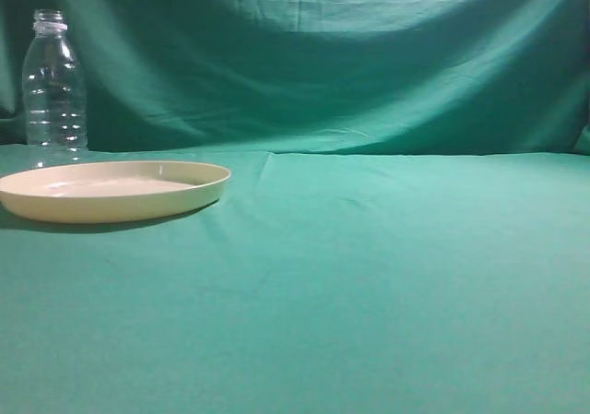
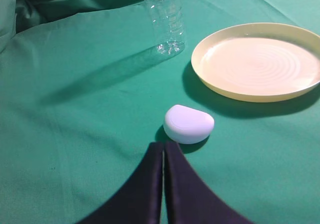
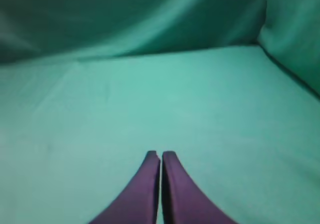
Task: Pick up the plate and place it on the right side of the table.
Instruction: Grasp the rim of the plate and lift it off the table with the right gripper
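While the plate (image 1: 111,191) lies flat on the desk (image 1: 387,276), just in front of the clear bottle (image 1: 53,82), nothing of the task looks done: lifting and carrying are both left. Each end effector, left (image 2: 163,149) and right (image 3: 161,156), has its fingers pressed together on nothing. A white pebble-shaped object (image 2: 188,123) sits near the plate.
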